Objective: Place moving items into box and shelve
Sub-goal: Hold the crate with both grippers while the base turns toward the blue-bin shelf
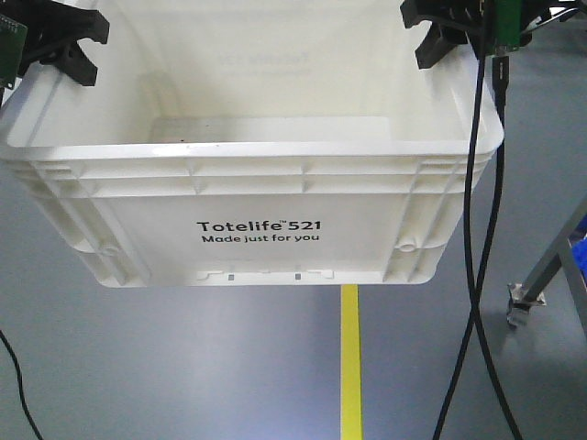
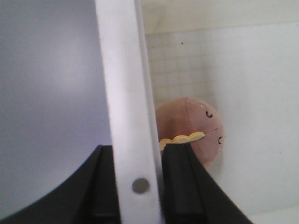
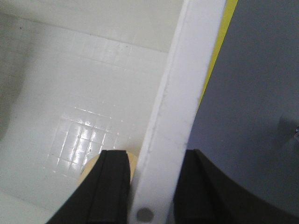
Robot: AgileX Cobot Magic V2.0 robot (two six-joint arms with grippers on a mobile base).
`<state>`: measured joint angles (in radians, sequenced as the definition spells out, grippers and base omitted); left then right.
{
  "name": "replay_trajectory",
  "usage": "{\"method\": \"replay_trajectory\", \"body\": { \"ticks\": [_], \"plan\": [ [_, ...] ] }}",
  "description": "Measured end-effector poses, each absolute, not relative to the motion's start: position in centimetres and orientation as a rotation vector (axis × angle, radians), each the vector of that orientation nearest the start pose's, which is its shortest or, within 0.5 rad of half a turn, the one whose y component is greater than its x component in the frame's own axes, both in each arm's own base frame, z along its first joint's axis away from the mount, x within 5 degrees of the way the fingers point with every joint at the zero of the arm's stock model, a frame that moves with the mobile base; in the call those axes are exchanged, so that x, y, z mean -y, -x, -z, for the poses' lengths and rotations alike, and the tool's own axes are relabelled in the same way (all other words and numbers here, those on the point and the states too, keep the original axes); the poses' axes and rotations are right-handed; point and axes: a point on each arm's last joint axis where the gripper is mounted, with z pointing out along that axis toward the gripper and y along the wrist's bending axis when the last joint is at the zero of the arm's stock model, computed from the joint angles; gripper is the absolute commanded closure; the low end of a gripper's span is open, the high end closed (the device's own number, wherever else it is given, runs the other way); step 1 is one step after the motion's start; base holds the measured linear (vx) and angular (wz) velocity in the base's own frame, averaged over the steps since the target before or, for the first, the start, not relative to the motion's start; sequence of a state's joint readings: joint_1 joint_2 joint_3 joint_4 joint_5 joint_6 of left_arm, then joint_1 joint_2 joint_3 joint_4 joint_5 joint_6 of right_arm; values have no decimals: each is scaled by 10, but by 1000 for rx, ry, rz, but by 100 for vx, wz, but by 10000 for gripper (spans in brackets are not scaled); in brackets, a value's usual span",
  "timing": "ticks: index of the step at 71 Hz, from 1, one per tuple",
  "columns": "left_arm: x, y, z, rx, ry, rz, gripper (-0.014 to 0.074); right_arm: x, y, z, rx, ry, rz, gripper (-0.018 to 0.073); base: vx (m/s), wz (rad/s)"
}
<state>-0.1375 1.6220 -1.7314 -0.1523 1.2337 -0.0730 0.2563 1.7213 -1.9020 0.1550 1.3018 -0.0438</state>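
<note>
The white box [image 1: 261, 238], printed "Totelife 521", hangs in the air above the grey floor, held by its two side rims. My left gripper [image 1: 69, 41] is shut on the left rim [image 2: 126, 93], one finger on each side of the wall [image 2: 138, 184]. My right gripper [image 1: 449, 32] is shut on the right rim [image 3: 177, 107] in the same way [image 3: 152, 186]. Inside the box lies a pale pink ball [image 2: 194, 126] with a yellow frill, next to the left wall. A yellowish ball [image 3: 93, 165] peeks out behind the right gripper's inner finger.
A yellow floor line [image 1: 350, 367] runs under the box toward the camera. A black cable [image 1: 477, 275] hangs down from the right arm. A metal frame leg [image 1: 541, 284] and a bit of blue bin [image 1: 580, 252] stand at the right edge.
</note>
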Motion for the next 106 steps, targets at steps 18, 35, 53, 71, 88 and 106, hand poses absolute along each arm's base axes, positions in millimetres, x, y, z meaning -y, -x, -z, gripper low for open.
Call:
{"method": "replay_trajectory", "body": {
  "ticks": [18,35,53,71,88,106],
  "plan": [
    [60,-336,-396,-2613,-70,281,613,-105,-347,-407,-2582,390,-285,571,54,-7],
    [60,-336,-396,-2613,-70,281,613,-105,-347,-407,-2582,390,-285,571,55,-6],
    [60,-336,-396,-2613,-70,280,613,-105,-347,-407,-2582,390,-285,571,55,-4],
    [60,-336,-396,-2613,-70,279,613,-105,-347,-407,-2582,390,-285,571,55,-7],
    [59,-336,-396,-2613,-70,276,613,-105,-347,-407,-2582,390,-285,571,53,-18],
    [59,-336,-396,-2613,-70,277,613,-105,-347,-407,-2582,390,-285,571,51,-25]
  ]
}}
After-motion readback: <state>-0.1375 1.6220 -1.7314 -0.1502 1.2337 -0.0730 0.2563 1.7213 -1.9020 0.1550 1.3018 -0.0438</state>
